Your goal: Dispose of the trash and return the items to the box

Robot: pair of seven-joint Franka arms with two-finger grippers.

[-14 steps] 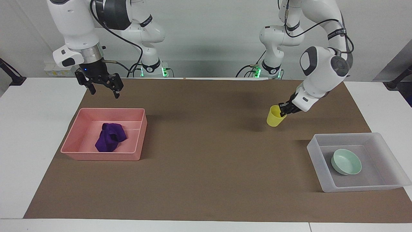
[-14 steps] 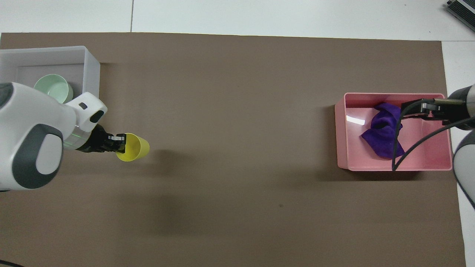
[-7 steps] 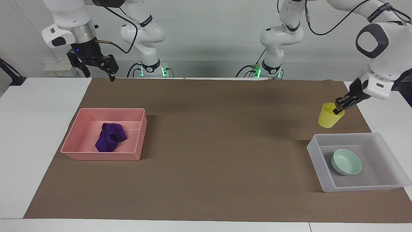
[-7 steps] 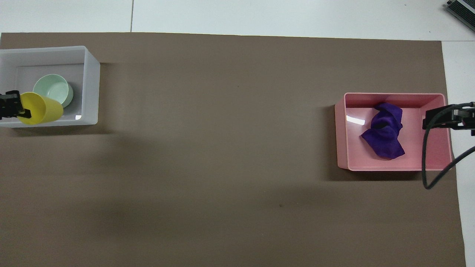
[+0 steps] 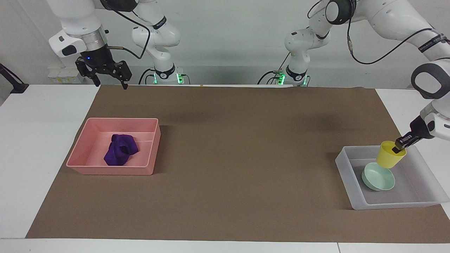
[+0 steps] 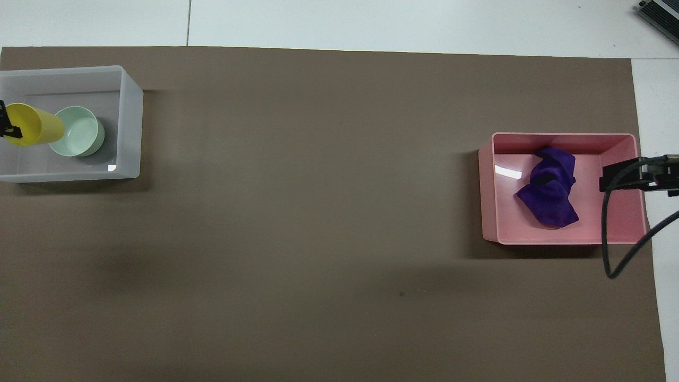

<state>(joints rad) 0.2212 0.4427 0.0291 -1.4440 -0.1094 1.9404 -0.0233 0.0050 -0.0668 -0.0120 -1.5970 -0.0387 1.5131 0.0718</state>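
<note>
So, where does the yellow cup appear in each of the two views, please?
Facing view: the yellow cup is low at the picture's right edge, held by the left hand over the translucent tray.
Overhead view: the cup is at the picture's left edge, upper part, over the same tray.
Shared landmark: the mint-green bowl beside it.

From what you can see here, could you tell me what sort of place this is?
Probably a robotics lab: two white arms mounted at a plain table, a brown mat as workspace, and staged props, a pink tray and a clear box.
</note>
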